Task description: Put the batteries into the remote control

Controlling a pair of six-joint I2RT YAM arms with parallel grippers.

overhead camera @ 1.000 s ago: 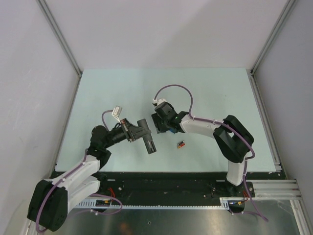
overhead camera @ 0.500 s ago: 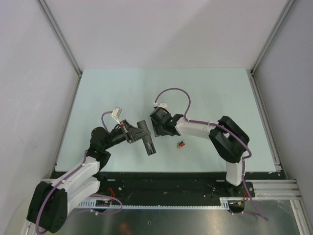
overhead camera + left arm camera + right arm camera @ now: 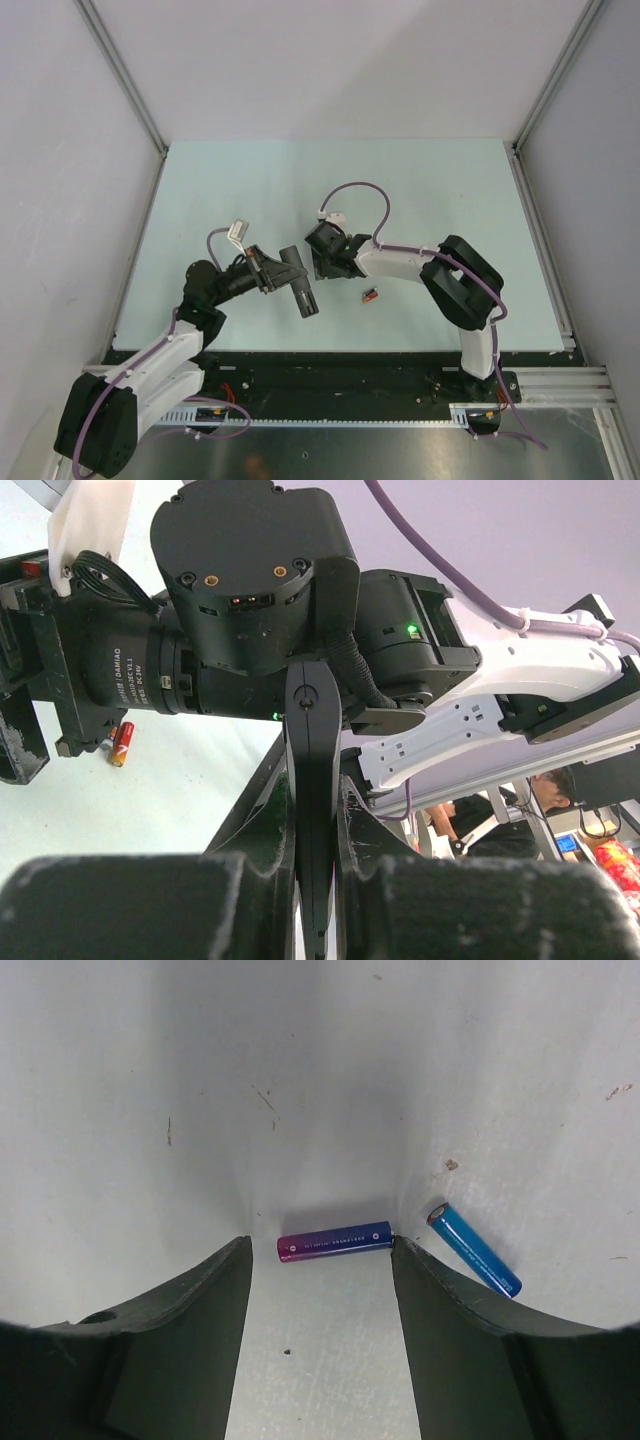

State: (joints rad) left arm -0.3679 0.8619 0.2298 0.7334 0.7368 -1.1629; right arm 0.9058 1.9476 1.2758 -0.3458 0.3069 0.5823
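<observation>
The left hand point(image 3: 286, 270) is clamped tight on the remote control point(image 3: 299, 281). This slim black bar is held off the pale green tabletop point(image 3: 450, 180) and slants toward the near edge. In the left wrist view it shows edge-on, pinched between the two fingers point(image 3: 140, 905).

The right hand point(image 3: 325, 258) points down at the tabletop just beside the remote, its jaws standing moderately wide and holding nothing. A purple-to-blue battery point(image 3: 335, 1241) lies flat on the tabletop between its fingers point(image 3: 190, 1340), with its blue end at the right finger. Its white print is too small to read. A second blue battery point(image 3: 475, 1250) lies just outside that finger, tilted. A red-orange battery point(image 3: 371, 294) lies near the right forearm.

The right wrist's motor housing point(image 3: 130, 685) bears the word "DAMIAO".
</observation>
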